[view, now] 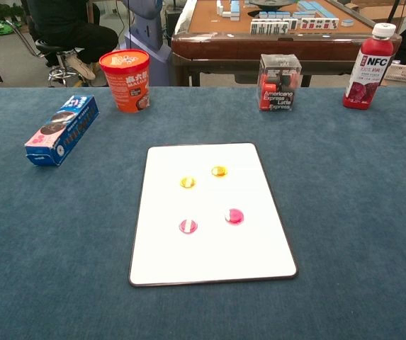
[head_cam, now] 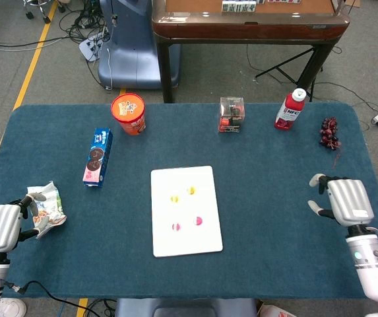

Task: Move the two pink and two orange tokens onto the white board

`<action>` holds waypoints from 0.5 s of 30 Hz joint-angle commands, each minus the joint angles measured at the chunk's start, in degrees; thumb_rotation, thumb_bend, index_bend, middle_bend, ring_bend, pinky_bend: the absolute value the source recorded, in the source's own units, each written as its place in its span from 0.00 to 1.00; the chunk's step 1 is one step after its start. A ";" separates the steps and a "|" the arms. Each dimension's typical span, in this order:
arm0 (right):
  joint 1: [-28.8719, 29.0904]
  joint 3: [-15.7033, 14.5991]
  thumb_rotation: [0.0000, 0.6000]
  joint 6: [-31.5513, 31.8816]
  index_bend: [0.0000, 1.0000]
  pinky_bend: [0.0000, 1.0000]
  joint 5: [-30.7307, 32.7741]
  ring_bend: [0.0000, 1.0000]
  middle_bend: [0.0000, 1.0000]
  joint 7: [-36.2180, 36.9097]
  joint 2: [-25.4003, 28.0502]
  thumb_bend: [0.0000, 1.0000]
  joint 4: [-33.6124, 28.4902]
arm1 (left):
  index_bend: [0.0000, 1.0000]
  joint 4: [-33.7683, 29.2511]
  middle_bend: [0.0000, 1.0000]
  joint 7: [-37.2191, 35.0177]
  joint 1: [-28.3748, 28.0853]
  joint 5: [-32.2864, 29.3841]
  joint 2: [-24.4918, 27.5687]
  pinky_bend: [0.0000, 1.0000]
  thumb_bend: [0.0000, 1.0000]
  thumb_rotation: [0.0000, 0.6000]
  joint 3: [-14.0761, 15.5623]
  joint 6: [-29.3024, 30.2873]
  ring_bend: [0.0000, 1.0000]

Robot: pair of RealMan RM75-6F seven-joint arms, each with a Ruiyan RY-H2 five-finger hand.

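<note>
Head view, far left edge, low: my left hand [head_cam: 0,226] sits palm down over the table [head_cam: 109,264], fingers loosely curled, nothing in them as far as I can see. Its fingertips [head_cam: 33,197] are over the snack bag [head_cam: 45,209]; touching or not, I cannot tell. The chest view does not show this hand.

Moving right, upper left of the cloth: the blue cookie box [view: 62,129] lies flat on its side. The orange cup [view: 125,79] stands upright beyond it, toward the top of the frame.

Centre: the white board [view: 212,263] lies flat. All four tokens are on it. The two orange tokens [view: 188,182] [view: 219,171] sit in the upper half, near each other but apart. The two pink tokens [view: 188,226] [view: 234,216] sit in the lower half, likewise apart (in the head view the right one looks cut to a half disc; the chest view shows it whole).

Upper centre right: the clear coffee box [view: 279,82] stands near the far table edge. The red bottle [view: 368,67] stands upright, white cap on, to its right. A dark grape bunch [head_cam: 329,133] lies at the upper right.

Lower right of the head view: my right hand [head_cam: 347,201] is over the cloth, well away from the board, fingers slightly spread and bent, holding nothing.
</note>
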 commanded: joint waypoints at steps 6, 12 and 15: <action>-7.59 -0.63 1.00 4.85 0.44 0.55 -5.08 0.55 0.55 7.39 2.46 0.19 3.36 | 0.48 -2.42 0.61 3.22 -0.51 -1.25 2.60 0.78 0.28 1.00 -0.57 -0.13 0.63; -10.60 -0.16 1.00 5.58 0.44 0.55 -7.13 0.55 0.55 8.54 3.19 0.19 3.79 | 0.48 -3.40 0.61 5.08 -0.46 -2.16 3.92 0.78 0.28 1.00 -0.04 -0.62 0.63; -11.61 0.12 1.00 5.56 0.44 0.55 -7.59 0.55 0.55 8.62 3.36 0.19 3.79 | 0.48 -3.32 0.61 5.74 -0.65 -2.05 4.28 0.78 0.28 1.00 0.40 -1.16 0.63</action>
